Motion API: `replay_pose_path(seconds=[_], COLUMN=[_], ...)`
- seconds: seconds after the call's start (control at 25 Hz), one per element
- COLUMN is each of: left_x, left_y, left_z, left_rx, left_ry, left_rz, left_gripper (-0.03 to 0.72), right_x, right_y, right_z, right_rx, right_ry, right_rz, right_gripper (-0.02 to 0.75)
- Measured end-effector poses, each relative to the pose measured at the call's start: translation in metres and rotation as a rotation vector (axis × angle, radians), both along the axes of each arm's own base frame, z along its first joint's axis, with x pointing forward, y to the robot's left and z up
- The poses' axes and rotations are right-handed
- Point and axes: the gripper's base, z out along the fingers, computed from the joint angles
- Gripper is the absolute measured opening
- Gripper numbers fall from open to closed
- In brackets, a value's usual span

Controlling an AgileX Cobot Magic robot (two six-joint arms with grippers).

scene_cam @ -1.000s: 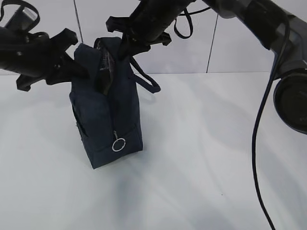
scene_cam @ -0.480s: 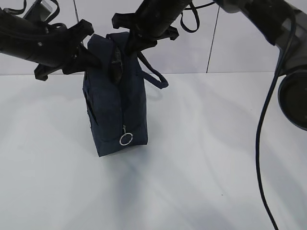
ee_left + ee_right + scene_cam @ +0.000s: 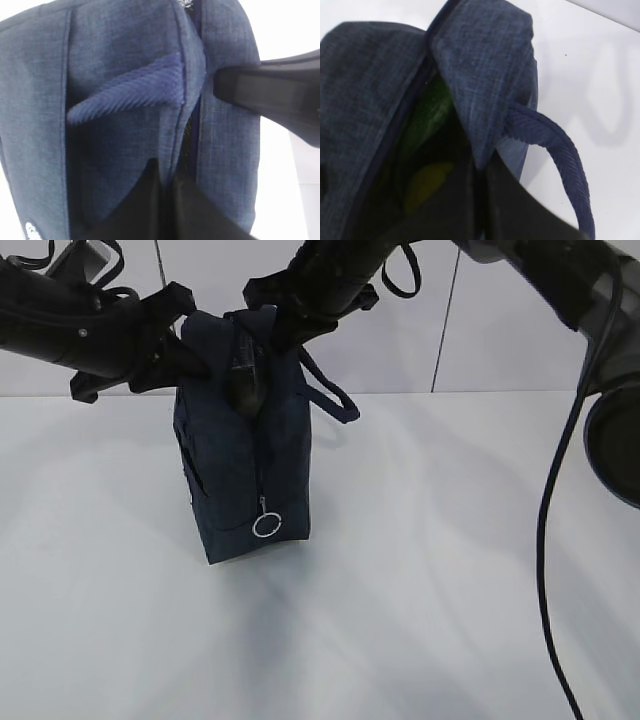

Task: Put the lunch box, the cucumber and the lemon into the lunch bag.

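Navy lunch bag [image 3: 240, 470], cucumber [image 3: 431, 116] and lemon [image 3: 427, 182] inside, hung from both grippers' jaws pinching its rim, seemingly awaiting release onto the tabletop [image 3: 420, 570].

Inside the lunch bag [image 3: 485, 65] it is dark. Only a bit of the green cucumber [image 3: 427, 117] and the yellow lemon [image 3: 427, 182] shows. The lunch box is hidden. In both wrist views the bag runs past the picture's edges.
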Motion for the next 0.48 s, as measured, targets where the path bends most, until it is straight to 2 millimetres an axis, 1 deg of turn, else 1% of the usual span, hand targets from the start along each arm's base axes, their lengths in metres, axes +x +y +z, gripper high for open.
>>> replay_pose_path(seconds=[0.16,0.28,0.32,0.48], left_x=[0.000,0.000,0.000,0.000], left_y=[0.000,0.000,0.000,-0.002], left_z=[0.000,0.000,0.000,-0.001], left_rx=[-0.003,-0.006,-0.007,-0.025], left_ry=[-0.002,-0.002,-0.002,0.010], left_rz=[0.006,0.006,0.007,0.008], left_gripper=[-0.007,-0.007,-0.007,-0.007], right_x=[-0.005,-0.017,-0.021,-0.037], right_y=[-0.007,-0.015,-0.017,-0.027], right_z=[0.001,0.002,-0.002,-0.006], right_rx=[-0.025,-0.055,-0.071,-0.127], right_ry=[0.031,0.074,0.098,0.149], right_rz=[-0.006,-0.015,-0.015,-0.014], right_gripper=[0.008,0.008,0.008,0.008])
